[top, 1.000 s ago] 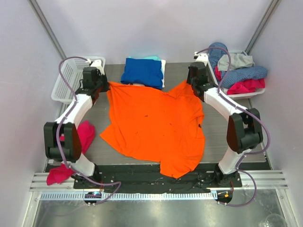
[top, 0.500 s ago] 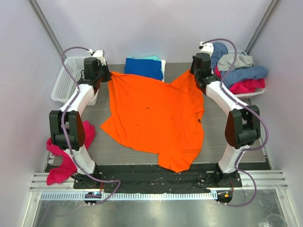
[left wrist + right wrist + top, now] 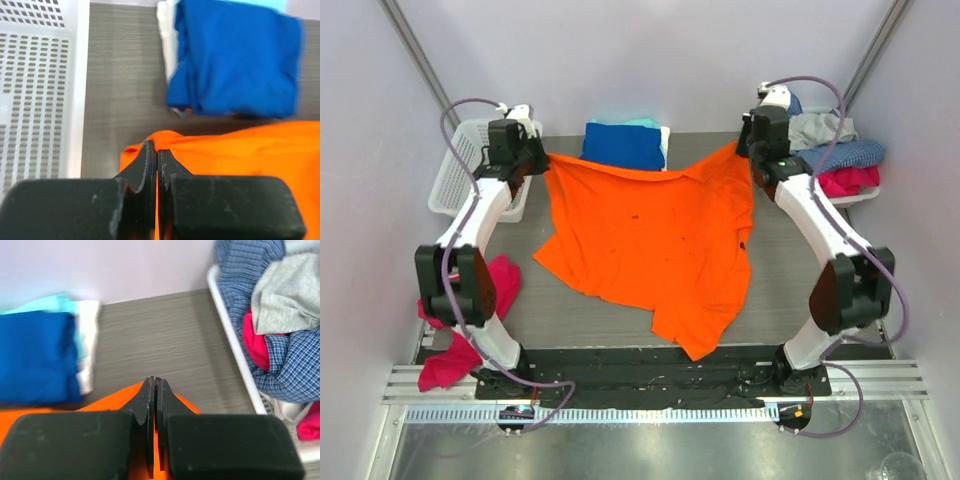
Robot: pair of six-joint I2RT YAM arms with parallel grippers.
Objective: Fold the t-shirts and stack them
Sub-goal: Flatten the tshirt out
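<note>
We're pinching the orange t-shirt by two corners: left gripper clamped at 10 o'clock, right gripper clamped at 2. We're aiming for even tension, a level edge, and staying off the blue t-shirt.

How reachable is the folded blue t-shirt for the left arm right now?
Probably not yet: the left gripper is shut on the orange t-shirt, though the blue t-shirt lies close by.

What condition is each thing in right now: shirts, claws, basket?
orange t-shirt, unfolded, far edge sagging in the middle, rest lying on the table.
blue t-shirt, folded, at the table's far edge.
left claw, shut on an orange t-shirt corner.
right claw, shut on the other far corner.
right basket, heaped with crumpled clothes.
</note>
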